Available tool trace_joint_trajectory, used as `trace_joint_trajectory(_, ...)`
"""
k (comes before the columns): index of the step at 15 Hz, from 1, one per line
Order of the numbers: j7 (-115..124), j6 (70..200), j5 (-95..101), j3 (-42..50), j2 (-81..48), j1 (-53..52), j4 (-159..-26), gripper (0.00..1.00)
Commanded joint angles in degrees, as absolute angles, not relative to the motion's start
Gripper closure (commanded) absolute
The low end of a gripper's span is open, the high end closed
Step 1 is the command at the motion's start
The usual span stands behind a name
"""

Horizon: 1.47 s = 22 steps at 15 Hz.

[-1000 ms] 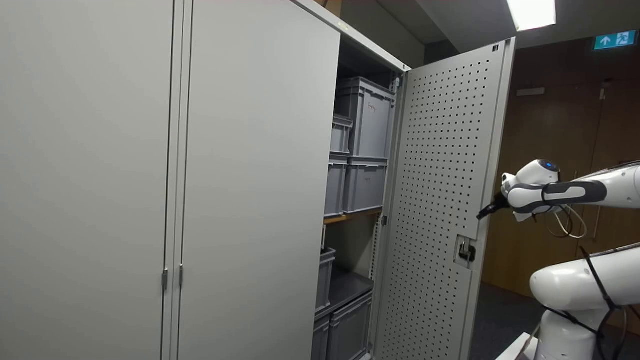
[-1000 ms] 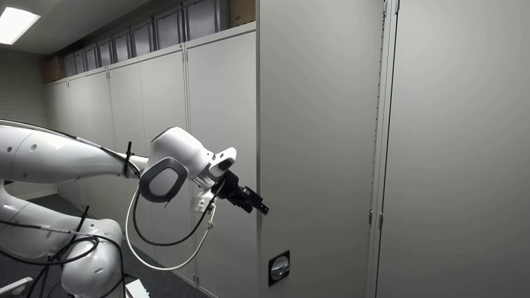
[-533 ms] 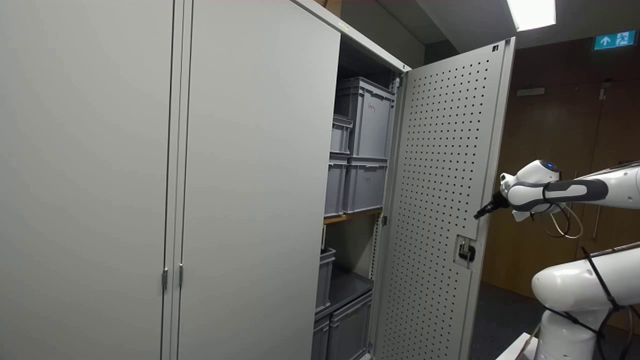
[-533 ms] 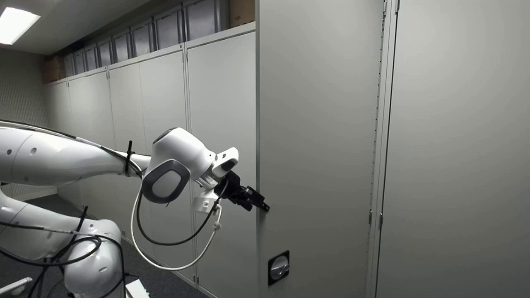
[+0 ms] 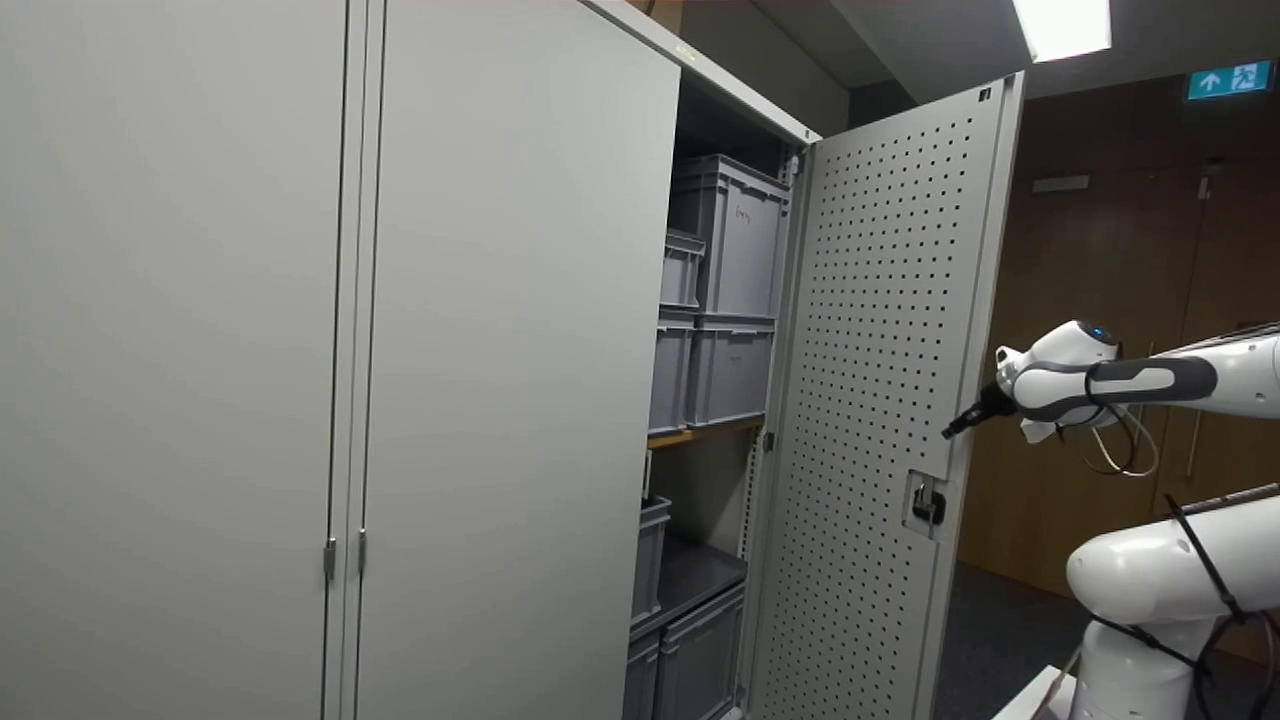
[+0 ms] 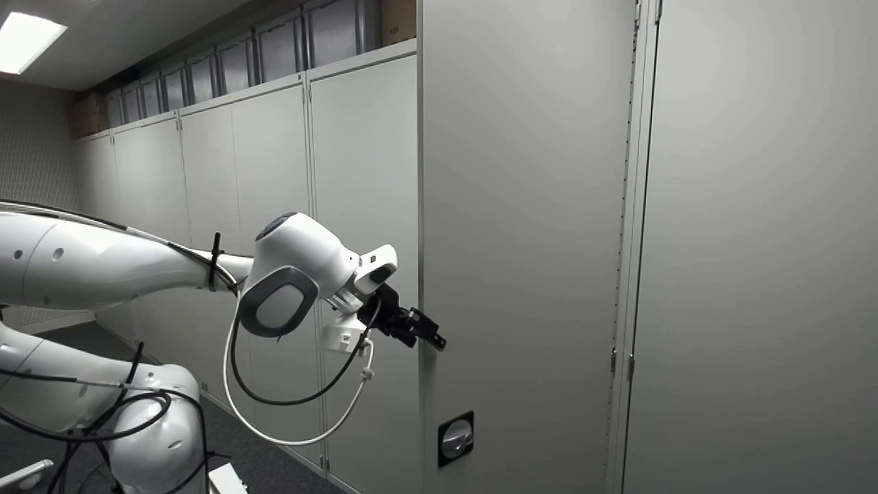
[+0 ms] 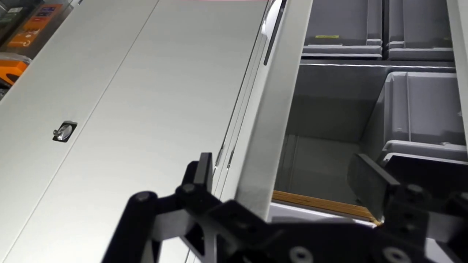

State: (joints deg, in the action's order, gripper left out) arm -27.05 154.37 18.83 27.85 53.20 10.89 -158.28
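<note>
Open grey metal cabinet door [image 5: 880, 385] | smooth outside, perforated inside | round silver knob [image 6: 457, 440], black-backed | black fingers [image 7: 203, 171] apart, straddling door's free edge [image 7: 271, 120], contact unclear

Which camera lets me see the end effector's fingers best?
The wrist view: it shows the end effector up close, both fingers spread, with the open door's edge showing between them. Both exterior views show the fingers smaller, from the side, so their gap is hard to see.
</note>
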Motion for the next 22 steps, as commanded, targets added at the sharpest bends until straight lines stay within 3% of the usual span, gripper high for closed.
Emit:
trace_joint_trajectory(1, -30.2, 156.4, 16.5, 28.2, 52.2, 7.5, -157.1, 0.00)
trace_joint_trajectory(22, -30.3, 152.3, 15.1, 23.9, 59.2, 0.4, -159.0, 0.00)
